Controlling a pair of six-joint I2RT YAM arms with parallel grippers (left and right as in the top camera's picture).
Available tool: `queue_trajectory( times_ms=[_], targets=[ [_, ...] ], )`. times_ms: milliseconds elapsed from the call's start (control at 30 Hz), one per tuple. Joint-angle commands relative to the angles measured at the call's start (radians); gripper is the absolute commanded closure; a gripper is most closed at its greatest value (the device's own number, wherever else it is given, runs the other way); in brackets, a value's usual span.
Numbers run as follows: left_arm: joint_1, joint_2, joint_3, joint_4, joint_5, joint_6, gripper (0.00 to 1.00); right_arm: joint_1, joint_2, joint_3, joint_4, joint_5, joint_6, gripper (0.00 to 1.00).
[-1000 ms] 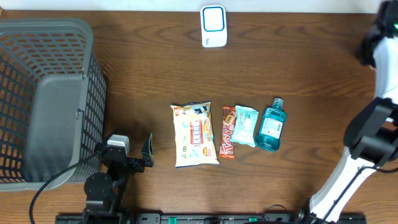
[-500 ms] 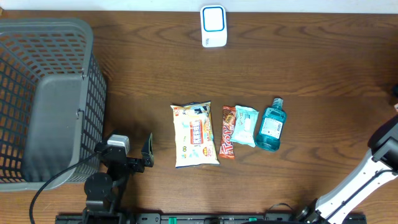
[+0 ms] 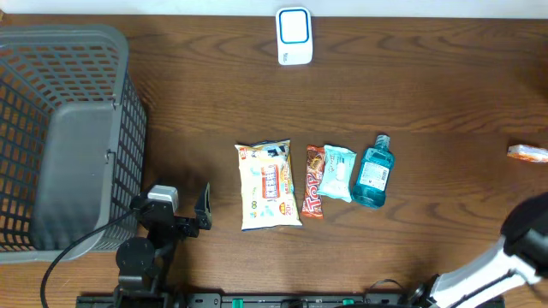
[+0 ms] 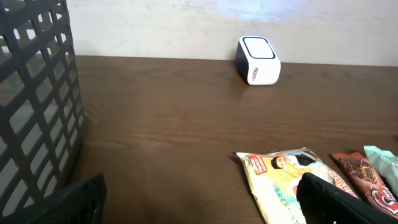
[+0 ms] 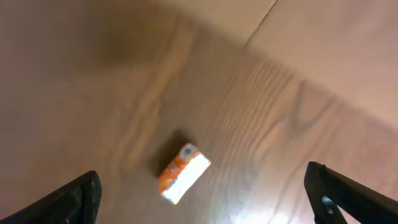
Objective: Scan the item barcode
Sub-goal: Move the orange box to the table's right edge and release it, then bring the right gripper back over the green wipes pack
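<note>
Orange packet (image 5: 183, 172) lies on the table (image 5: 280, 112) below the raised right hand (image 5: 203, 186) — fingers spread wide, empty

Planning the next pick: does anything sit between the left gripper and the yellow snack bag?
Nothing visible does. Only bare table lies between the open left gripper and the snack bag; the basket stands on the gripper's other side.

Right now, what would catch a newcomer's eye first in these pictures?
A row of four items mid-table: a snack bag, chocolate bar, pale teal packet and blue mouthwash bottle. A big gray basket fills the left side, a white scanner sits at the far edge, and a small orange box lies alone at the right edge.
</note>
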Motion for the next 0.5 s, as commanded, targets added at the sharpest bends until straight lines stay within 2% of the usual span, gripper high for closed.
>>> queue_trajectory(
  times_ms=[0, 67, 300, 367, 467],
  targets=[
    [0.004, -0.005, -0.016, -0.027, -0.002, 0.013, 0.02, -0.008, -0.129, 0.012, 0.011, 0.015, 0.037, 0.01],
    [0.004, -0.005, -0.016, -0.026, -0.002, 0.013, 0.02, -0.009, -0.169, 0.012, 0.018, -0.097, 0.037, 0.01],
    [0.004, -0.005, -0.016, -0.026, -0.002, 0.013, 0.02, 0.008, -0.189, 0.002, -0.021, -0.843, 0.029, 0.01],
    [0.004, -0.005, -0.016, -0.027, -0.002, 0.013, 0.02, 0.046, -0.182, -0.014, -0.050, -0.941, 0.023, 0.01],
    [0.004, -0.005, -0.016, -0.027, -0.002, 0.013, 0.02, 0.158, -0.180, -0.059, -0.106, -0.955, -0.027, 0.01]
  ],
)
